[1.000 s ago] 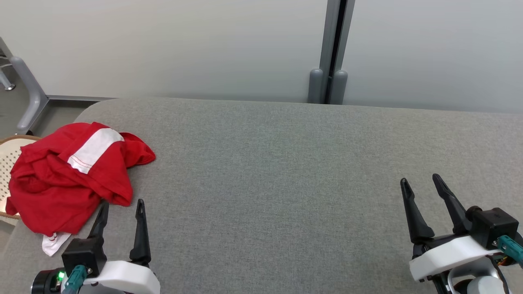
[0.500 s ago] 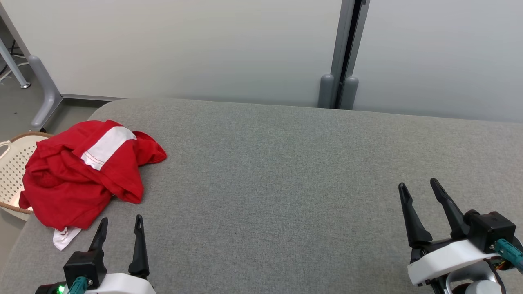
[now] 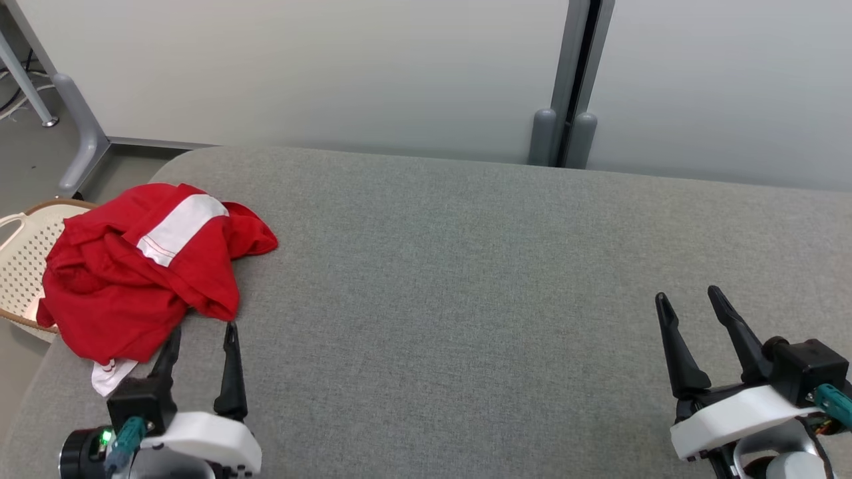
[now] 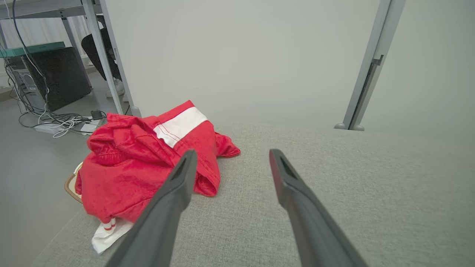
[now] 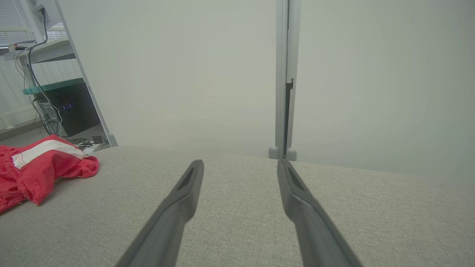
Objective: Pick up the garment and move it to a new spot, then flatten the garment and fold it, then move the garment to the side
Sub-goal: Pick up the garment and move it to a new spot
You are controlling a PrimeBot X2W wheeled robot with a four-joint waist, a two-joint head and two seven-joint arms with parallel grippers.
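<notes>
The garment is a crumpled red piece with a white band, heaped at the left end of the grey padded table. It also appears in the left wrist view as the garment and at the left edge of the right wrist view as the garment. My left gripper stands open just in front of the garment's near edge, holding nothing; its left fingertip reaches the cloth's edge. My right gripper hangs open over the table's right side, far from the cloth.
A cream perforated basket sits on the floor beside the table's left end, partly under the cloth. Pale wall panels and a grey post stand behind the table. A metal table leg is at far left.
The head camera has swung, shifting the whole picture. My left gripper has come closer to the garment's near edge. Both grippers stay open; the cloth lies as before.
</notes>
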